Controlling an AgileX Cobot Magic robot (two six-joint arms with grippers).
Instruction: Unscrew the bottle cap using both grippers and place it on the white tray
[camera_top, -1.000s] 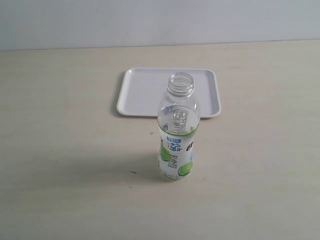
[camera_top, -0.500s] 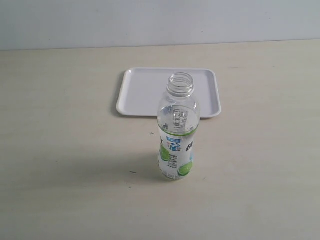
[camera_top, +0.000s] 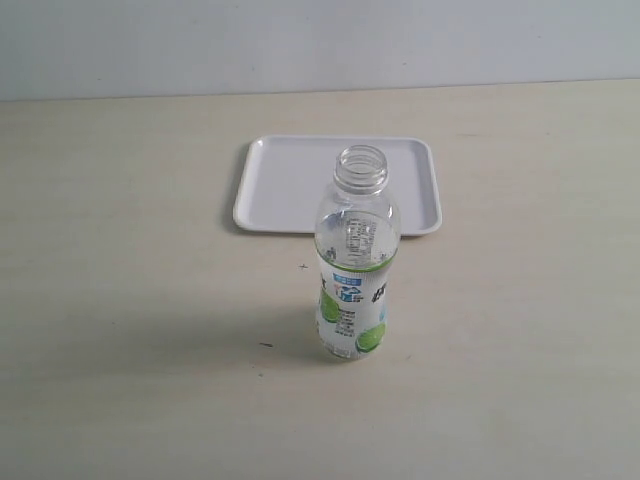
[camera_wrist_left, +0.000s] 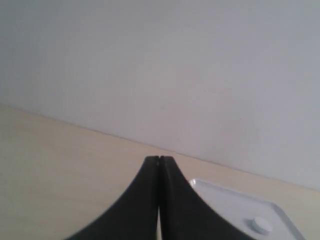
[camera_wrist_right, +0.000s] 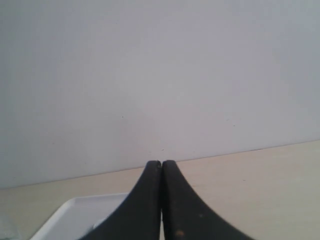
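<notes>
Nothing has shifted over the last second: the bottle (camera_top: 352, 270) and the white tray (camera_top: 285, 195) sit where they were on the bench (camera_top: 120, 320). Taking the white tray as my landmark, the bottle stands upright just in front of its near edge, its threaded neck open and uncapped. In the exterior view the bottle's shoulder overlaps the tray's rim, so I cannot tell whether the two touch. Nor can I tell whether the clear bottle holds any liquid. My left wrist view shows the bottle cap (camera_wrist_left: 261, 225) lying flat inside the tray, near one edge but apart from the rim. My left gripper (camera_wrist_left: 159, 159) has its jaws pressed together, gripping nothing. My right gripper (camera_wrist_right: 161, 162) is likewise closed tight and empty, with a corner of the tray just beyond it.
</notes>
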